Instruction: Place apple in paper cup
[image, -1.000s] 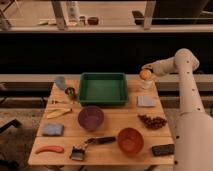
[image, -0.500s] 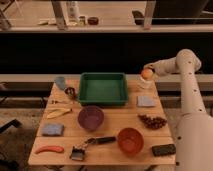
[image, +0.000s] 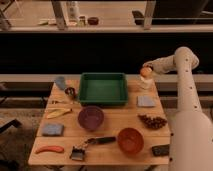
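Your gripper (image: 146, 69) is at the far right corner of the wooden table (image: 110, 120), at the end of the white arm (image: 181, 70) that reaches in from the right. Its jaws are almost shut just above the apple (image: 145, 72), a small yellow-orange ball. The paper cup (image: 144, 84) stands right under the apple, close to the table's far right edge. You can see the apple at the cup's rim, but you cannot tell if it touches the rim.

Just left of the cup is the green tray (image: 103, 89). Near the cup, toward you, lies a grey-blue cloth (image: 146, 101), and then a bunch of dark grapes (image: 152, 121). The purple bowl (image: 91, 117) sits in the middle of the table, and the orange-red bowl (image: 130, 140) sits nearer, to the right. On the left side you have the banana (image: 58, 113), the bluish-grey cup (image: 60, 82) and the small dark metal cup (image: 70, 92).
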